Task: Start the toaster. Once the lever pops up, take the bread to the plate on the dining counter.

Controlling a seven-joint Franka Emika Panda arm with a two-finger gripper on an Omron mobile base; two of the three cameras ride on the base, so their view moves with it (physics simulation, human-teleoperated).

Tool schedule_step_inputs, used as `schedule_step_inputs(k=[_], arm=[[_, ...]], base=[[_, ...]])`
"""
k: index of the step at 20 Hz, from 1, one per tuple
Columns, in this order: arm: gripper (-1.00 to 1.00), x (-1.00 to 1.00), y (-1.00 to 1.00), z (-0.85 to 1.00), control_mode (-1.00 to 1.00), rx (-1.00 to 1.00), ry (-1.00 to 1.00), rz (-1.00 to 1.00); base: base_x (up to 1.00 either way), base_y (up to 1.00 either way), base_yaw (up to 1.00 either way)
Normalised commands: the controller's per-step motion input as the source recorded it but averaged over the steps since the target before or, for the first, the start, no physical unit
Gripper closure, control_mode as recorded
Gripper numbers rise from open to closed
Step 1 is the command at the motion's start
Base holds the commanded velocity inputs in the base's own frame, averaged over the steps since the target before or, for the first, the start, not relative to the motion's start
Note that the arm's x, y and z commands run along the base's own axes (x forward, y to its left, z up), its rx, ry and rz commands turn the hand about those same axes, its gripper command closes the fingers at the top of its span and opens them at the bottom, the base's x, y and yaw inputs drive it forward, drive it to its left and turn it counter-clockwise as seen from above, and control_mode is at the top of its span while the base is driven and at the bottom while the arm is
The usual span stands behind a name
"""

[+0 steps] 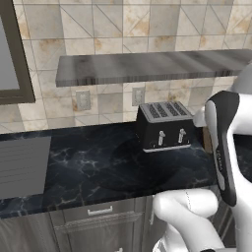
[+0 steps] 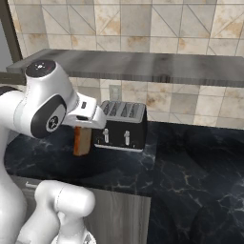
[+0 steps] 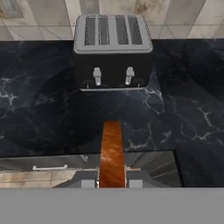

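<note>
Tan-brown and dark at the crust, the bread (image 3: pixel 112 151) hangs edge-on in the clenched fingers (image 3: pixel 88 183), clear of the black marble surface (image 1: pixel 98 167) and in front of the toaster (image 3: pixel 113 52). It looks light, fairly stiff but crumbly, so the pinch across its flat faces near one end seems right, provided the squeeze is gentle. The toaster's slots appear empty and both pale levers (image 3: pixel 97 75) sit high.

The counter (image 1: pixel 88 167) is open black marble in front of and left of the toaster (image 1: pixel 164 125). A wall shelf (image 1: pixel 147 66) overhangs the toaster, limiting room above its slots. The tiled wall (image 1: pixel 98 29) closes the rear.
</note>
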Motion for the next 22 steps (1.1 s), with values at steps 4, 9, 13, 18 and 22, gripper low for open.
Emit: schedule_step_inputs(k=[4, 9, 13, 18, 22], arm=[[1.0, -0.04, 0.12, 0.0, -1.0, 0.0, 0.13, 0.0], [1.0, 0.0, 0.06, 0.0, -1.0, 0.0, 0.1, 0.0], [1.0, -0.06, 0.0, -0.01, -1.0, 0.0, 0.04, 0.0], [1.0, -0.07, 0.0, 0.0, -1.0, 0.0, 0.02, 0.0], [1.0, -0.02, 0.0, 0.0, -1.0, 0.0, 0.01, 0.0]], base=[[0.0, 0.0, 0.0], [0.0, 0.0, 0.0], [0.0, 0.0, 0.0], [0.0, 0.0, 0.0], [0.0, 0.0, 0.0]])
